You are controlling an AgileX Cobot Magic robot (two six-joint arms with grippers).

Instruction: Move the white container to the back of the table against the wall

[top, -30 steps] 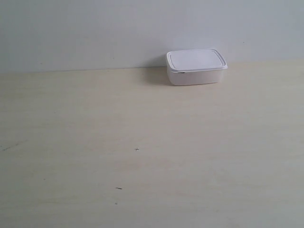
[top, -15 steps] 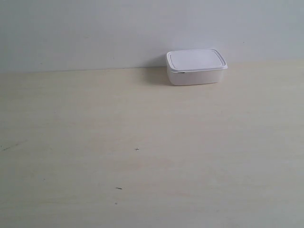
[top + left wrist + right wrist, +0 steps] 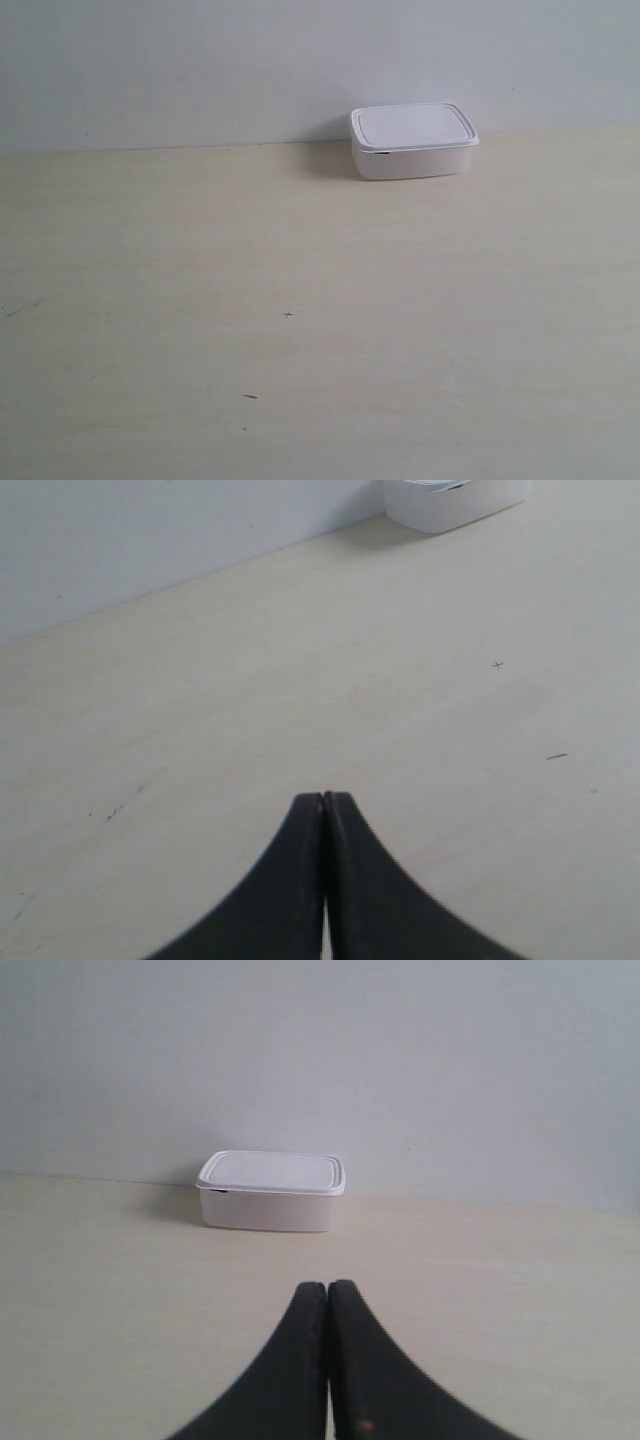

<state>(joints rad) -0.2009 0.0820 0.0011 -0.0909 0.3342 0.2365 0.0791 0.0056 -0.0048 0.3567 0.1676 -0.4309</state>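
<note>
Both jaws pressed together; white container [image 3: 413,140] sits beside wall [image 3: 200,60].

The white container [image 3: 413,140] is the one obstacle on the table [image 3: 300,300]. Its back side stands against or just beside the wall [image 3: 200,70], which shuts off that side; whether they touch cannot be told. In front of the container and along both its short sides the tabletop lies open, and its flat lid is free from above. The right gripper [image 3: 328,1288], jaws pressed together, faces the container's long front with open table between. The left gripper [image 3: 324,800], likewise closed, is well apart from the container across open tabletop.
</note>
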